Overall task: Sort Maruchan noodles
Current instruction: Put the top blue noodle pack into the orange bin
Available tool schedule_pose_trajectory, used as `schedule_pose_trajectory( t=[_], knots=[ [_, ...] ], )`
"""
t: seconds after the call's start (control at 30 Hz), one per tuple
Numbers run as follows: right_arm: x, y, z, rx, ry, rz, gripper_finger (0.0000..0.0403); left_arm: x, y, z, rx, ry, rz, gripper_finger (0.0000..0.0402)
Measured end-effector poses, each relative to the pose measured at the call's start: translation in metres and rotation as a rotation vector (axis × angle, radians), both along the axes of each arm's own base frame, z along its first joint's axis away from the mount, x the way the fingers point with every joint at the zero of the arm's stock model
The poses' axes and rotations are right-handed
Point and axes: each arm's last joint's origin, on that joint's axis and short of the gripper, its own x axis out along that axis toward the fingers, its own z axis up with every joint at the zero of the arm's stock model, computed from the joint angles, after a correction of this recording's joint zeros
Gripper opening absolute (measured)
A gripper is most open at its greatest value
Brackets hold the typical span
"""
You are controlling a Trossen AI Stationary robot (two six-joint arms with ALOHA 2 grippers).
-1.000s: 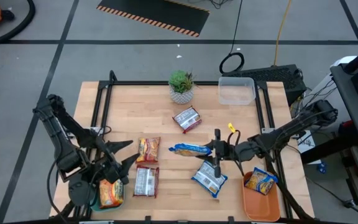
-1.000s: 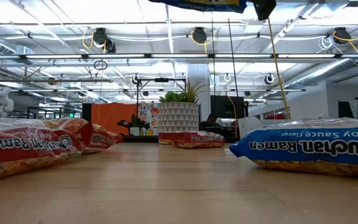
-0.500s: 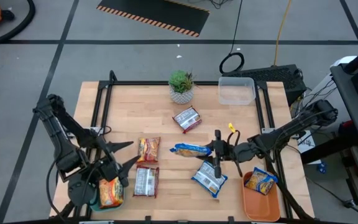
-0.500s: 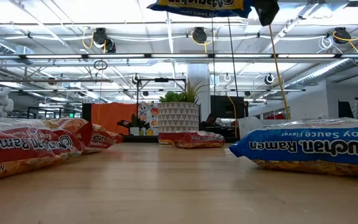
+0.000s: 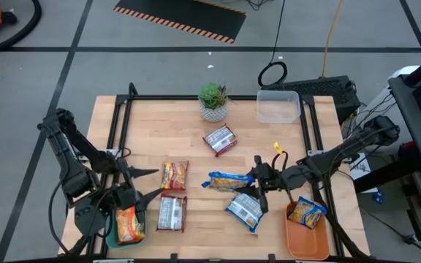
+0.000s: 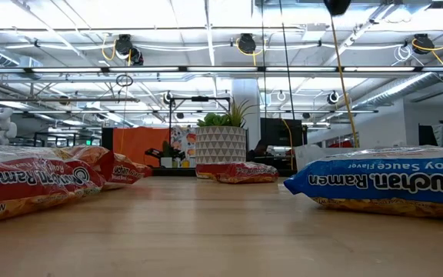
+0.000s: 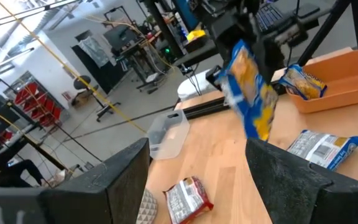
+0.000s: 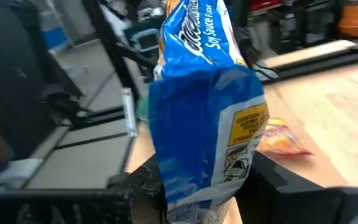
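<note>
My right gripper (image 5: 257, 180) is shut on a yellow-and-blue noodle packet (image 5: 229, 180) above the table's middle; the left wrist view shows that packet (image 7: 250, 93) in the air. My left gripper (image 5: 145, 185) is open, hovering near the left edge over a teal tray (image 5: 112, 235) that holds an orange packet (image 5: 128, 225). Flat on the table lie an orange packet (image 5: 174, 175), a dark red packet with a white label (image 5: 172, 212), another dark red one (image 5: 220, 139) and a blue-white one (image 5: 245, 209). A yellow-and-blue packet (image 5: 307, 213) lies in the orange tray (image 5: 302, 242). My right gripper pinches the yellow-and-blue packet by one short end (image 8: 194, 193) between its two fingers, coming roughly level from the table's right. The packet sticks out from the fingers toward the table's left and is lifted clear of the table.
A potted plant (image 5: 213, 101) and a clear plastic tub (image 5: 278, 107) stand at the far edge. Black frame rails (image 5: 115, 131) run along both sides of the table. Bare wood lies between the far packets and the left rail. The low view shows the blue-white packet (image 6: 383, 181) close by.
My right gripper has turned at the wrist and shifted slightly toward the near right, carrying the yellow-and-blue packet with it; the packet dipped into the low view's top edge, then left it. My left gripper has drifted a little toward the near edge.
</note>
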Motion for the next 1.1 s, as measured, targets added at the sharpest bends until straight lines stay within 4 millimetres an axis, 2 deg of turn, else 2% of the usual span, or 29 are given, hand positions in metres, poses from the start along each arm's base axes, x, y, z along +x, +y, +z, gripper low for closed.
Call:
schedule_pose_trajectory(
  t=[0.1, 0.37, 0.57, 0.67, 0.8, 1.1],
  knots=[
    [0.0, 0.004, 0.014, 0.001, 0.008, 0.019, 0.0113, 0.0, 0.0, 0.0, -0.001, 0.0, 0.0, 0.0271],
    [-0.011, 0.012, 0.05, 0.041, 0.262, 0.005, 0.0113, -0.003, -0.002, 0.0, -0.004, -0.001, -0.014, 0.0271],
    [-0.023, 0.016, 0.069, 0.095, 0.38, 0.044, 0.0114, -0.003, -0.002, 0.0, -0.002, 0.0, -0.013, 0.0271],
    [-0.028, 0.016, 0.07, 0.146, 0.463, 0.084, 0.0114, -0.003, -0.002, 0.0, -0.003, -0.001, -0.013, 0.0271],
    [-0.037, 0.015, 0.063, 0.296, 0.66, 0.102, 0.0114, -0.003, -0.002, 0.0, -0.006, -0.003, -0.013, 0.0271],
    [-0.06, 0.009, 0.046, 0.553, 1.109, -0.042, 0.0114, -0.003, -0.002, 0.0, -0.007, -0.003, -0.013, 0.0271]
  ],
)
